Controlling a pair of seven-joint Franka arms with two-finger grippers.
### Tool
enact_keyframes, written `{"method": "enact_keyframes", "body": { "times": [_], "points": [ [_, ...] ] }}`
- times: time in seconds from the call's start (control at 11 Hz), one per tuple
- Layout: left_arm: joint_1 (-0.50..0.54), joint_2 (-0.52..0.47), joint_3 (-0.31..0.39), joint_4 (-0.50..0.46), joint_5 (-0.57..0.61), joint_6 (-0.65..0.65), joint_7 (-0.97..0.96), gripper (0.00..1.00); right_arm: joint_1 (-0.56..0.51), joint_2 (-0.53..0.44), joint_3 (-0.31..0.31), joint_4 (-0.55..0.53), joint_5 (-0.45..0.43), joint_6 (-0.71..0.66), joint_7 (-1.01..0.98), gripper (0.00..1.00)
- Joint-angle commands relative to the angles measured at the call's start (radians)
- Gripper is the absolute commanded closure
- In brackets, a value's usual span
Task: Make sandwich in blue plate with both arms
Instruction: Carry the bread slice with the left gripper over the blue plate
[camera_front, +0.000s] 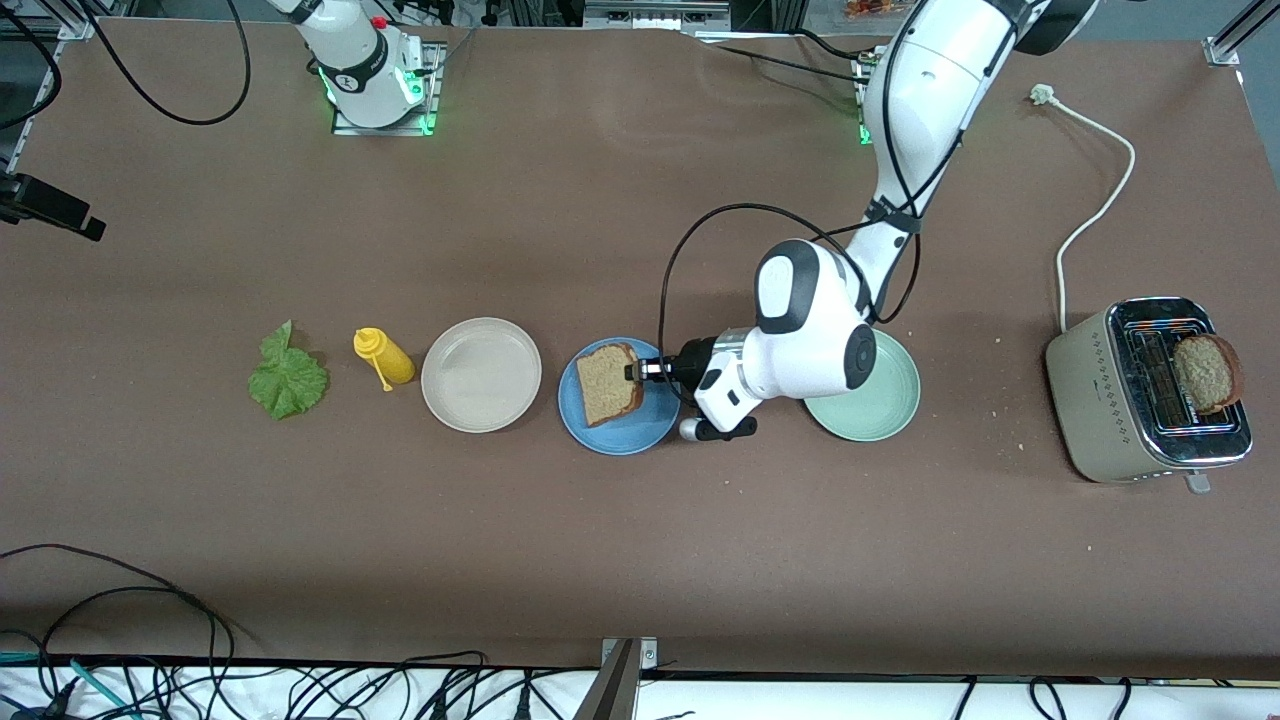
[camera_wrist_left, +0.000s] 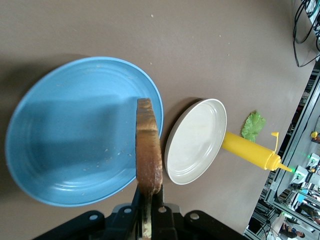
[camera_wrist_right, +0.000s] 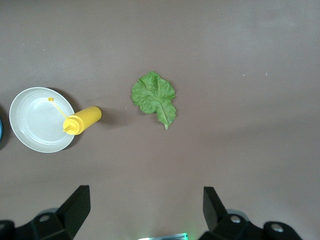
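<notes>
My left gripper (camera_front: 640, 371) is shut on the crust edge of a brown bread slice (camera_front: 608, 384), holding it over the blue plate (camera_front: 620, 435). In the left wrist view the bread slice (camera_wrist_left: 149, 150) stands edge-on between my fingers (camera_wrist_left: 167, 210), above the blue plate's (camera_wrist_left: 75, 135) rim. A green lettuce leaf (camera_front: 288, 375) lies on the table toward the right arm's end. My right gripper (camera_wrist_right: 145, 192) hangs open and empty high over the table near that lettuce leaf (camera_wrist_right: 154, 96). No whole sandwich is in view.
A beige plate (camera_front: 481, 374) and a yellow squeeze bottle (camera_front: 384, 357) lie between the lettuce and the blue plate. A mint-green plate (camera_front: 880, 400) sits under the left arm. A toaster (camera_front: 1120, 400) with another bread slice (camera_front: 1207, 372) stands at the left arm's end.
</notes>
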Motion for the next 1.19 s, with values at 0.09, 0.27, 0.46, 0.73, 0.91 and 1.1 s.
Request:
{"method": "enact_keyframes", "body": {
  "times": [0.09, 0.27, 0.46, 0.73, 0.91, 1.1],
  "points": [
    [-0.043, 0.064, 0.021, 0.083, -0.032, 0.013, 0.002, 1.00, -0.002, -0.001, -0.008, 0.005, 0.021, -0.015, -0.018, 0.00],
    [-0.039, 0.065, 0.019, 0.081, -0.029, 0.013, 0.015, 1.00, -0.002, -0.002, -0.008, 0.005, 0.021, -0.015, -0.018, 0.00],
    [-0.034, 0.067, 0.019, 0.075, -0.027, 0.013, 0.018, 1.00, 0.000, -0.001, -0.008, 0.005, 0.021, -0.015, -0.017, 0.00],
    [-0.031, 0.071, 0.019, 0.072, -0.029, 0.013, 0.016, 0.73, 0.000, -0.002, -0.008, 0.005, 0.021, -0.015, -0.018, 0.00],
    [-0.027, 0.076, 0.021, 0.067, -0.025, 0.013, 0.019, 0.00, 0.000, -0.001, -0.008, 0.005, 0.021, -0.015, -0.018, 0.00],
    [-0.013, 0.071, 0.066, 0.066, -0.024, 0.003, 0.018, 0.00, 0.000, -0.001, -0.008, 0.006, 0.021, -0.015, -0.017, 0.00]
  ]
}}
